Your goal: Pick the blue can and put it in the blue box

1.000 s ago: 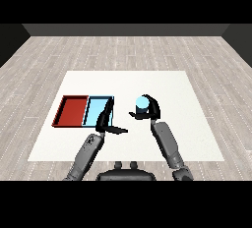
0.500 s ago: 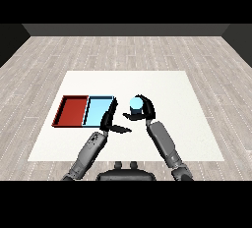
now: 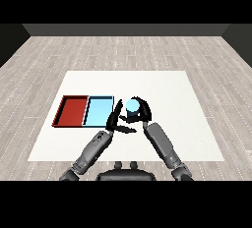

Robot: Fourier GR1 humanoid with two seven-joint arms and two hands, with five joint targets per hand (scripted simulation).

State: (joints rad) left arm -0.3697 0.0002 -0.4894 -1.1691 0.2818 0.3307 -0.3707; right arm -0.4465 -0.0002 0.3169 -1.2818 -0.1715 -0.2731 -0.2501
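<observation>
Black fingers (image 3: 143, 105) of the right hand (image 3: 139, 115) curl round the blue can (image 3: 132, 107) just right of the frame's centre, so the hand is closed on it. The can shows a pale, light blue round top and a darker body below; most of that body is covered by the curled fingers and the thumb, so its lower end cannot be made out, nor whether it touches the table (image 3: 172, 94). The can stands upright, just to the right of the light blue tray (image 3: 99, 110), outside its rim.

The left hand (image 3: 116, 119) sits just left of the can with its fingers straight and spread, holding nothing; the upper fingers rise beside the blue tray's right edge, and the thumb points right beneath the can. Whether it touches the can is unclear.

The red tray (image 3: 73, 110) lies left of the blue one, sharing a wall. Both grey forearms run to the lower edge of the frame, cut off there.
</observation>
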